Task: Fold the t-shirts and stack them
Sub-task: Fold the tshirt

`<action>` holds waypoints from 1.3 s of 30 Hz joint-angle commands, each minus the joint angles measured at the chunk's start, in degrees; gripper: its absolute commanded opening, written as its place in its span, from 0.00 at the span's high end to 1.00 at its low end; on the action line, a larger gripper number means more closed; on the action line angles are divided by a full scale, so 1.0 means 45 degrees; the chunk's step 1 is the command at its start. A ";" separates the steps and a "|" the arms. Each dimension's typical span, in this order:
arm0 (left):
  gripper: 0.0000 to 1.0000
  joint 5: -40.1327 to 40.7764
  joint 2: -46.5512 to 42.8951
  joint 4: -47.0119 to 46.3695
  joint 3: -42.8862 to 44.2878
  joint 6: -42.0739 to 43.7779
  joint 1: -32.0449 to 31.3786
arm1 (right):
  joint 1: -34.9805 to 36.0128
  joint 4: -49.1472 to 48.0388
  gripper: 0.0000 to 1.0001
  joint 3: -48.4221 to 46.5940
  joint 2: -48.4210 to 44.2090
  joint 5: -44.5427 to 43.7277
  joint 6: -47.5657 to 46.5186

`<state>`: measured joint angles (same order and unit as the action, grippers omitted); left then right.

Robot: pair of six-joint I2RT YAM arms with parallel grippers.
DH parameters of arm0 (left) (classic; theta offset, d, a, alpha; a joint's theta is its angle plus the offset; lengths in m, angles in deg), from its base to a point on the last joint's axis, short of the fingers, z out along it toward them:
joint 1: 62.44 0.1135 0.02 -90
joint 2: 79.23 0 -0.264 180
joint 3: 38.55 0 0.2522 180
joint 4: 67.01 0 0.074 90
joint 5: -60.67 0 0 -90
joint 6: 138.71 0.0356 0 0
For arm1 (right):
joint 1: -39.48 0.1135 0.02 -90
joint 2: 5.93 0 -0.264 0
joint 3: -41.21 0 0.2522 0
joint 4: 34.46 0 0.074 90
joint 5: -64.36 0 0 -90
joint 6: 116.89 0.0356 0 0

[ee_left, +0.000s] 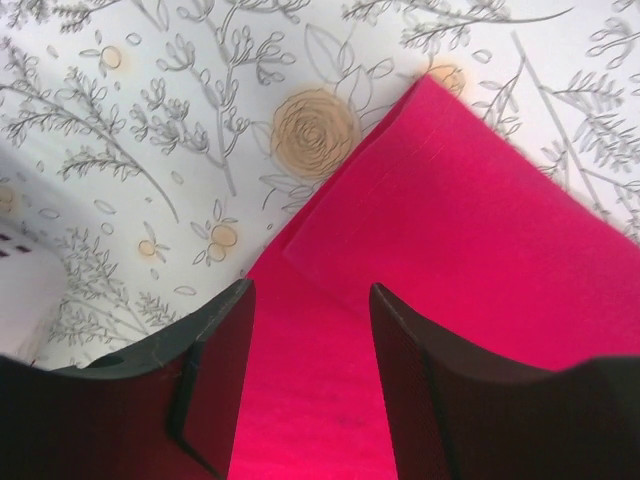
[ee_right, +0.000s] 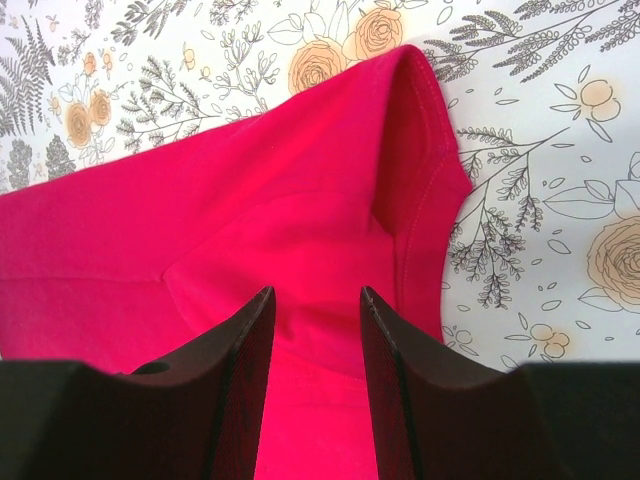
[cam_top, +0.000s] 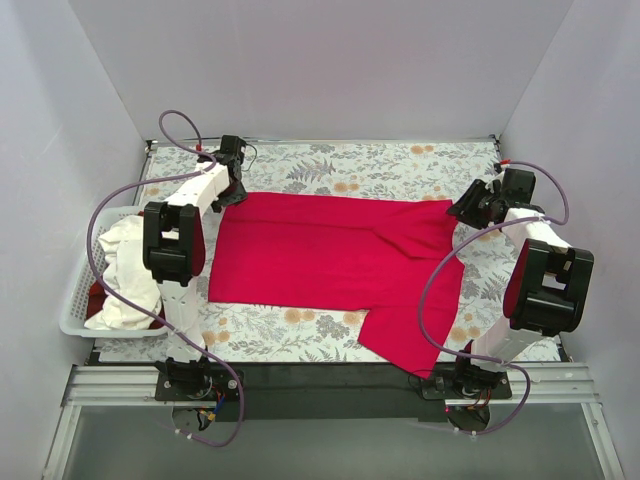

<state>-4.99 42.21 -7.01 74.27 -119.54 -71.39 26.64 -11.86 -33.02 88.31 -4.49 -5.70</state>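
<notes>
Two grippers: left gripper (ee_left: 310, 300) and right gripper (ee_right: 316, 300) both have jaws apart, with red cloth showing in the gap and nothing pinched.
Shirt location: red t-shirt (cam_top: 330, 250) lies spread mid-table on floral cloth (cam_top: 330, 165), long axis left-right. Left gripper is over its far-left corner, right gripper over its far-right sleeve (ee_right: 420, 150).
Other shirts: white t-shirt (cam_top: 125, 265) bunched in basket (cam_top: 72, 300) at left edge; a bit of red under it, can't tell what.
Handling: soft, light, limp knit. Likely sags and drags when lifted; not fragile; probably slides easily on the cloth beneath.
Grasp spots: best bet is corners and hems, i.e. the doubled edge at the far-left corner and the stitched sleeve hem at right. Pinch must catch both layers.
Look: bright crimson, plain, no print, mostly flat. Far-left corner shows two offset layers, sleeve is folded over with seam visible, one flap juts toward near-right.
Progress: fold not finished, nothing stacked.
</notes>
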 commanded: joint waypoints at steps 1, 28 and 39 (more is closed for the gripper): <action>0.51 0.1290 -0.0250 0.0701 0.0426 0.0134 -0.0081 | -0.0056 -0.0324 0.55 -0.0078 0.0015 0.0066 -0.0236; 0.73 -0.4705 0.1977 -0.3946 0.0174 -0.0862 0.1246 | -0.0057 -0.4777 0.62 -0.2109 0.4174 0.2861 0.2068; 0.75 -0.4355 0.2191 -0.3811 -0.0258 -0.0940 0.1520 | -0.1208 -0.5930 0.62 -0.1173 0.5290 0.2019 0.2127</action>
<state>-27.26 51.09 -27.73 75.43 -124.22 -65.71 23.23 -35.25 -39.27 112.55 6.74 4.64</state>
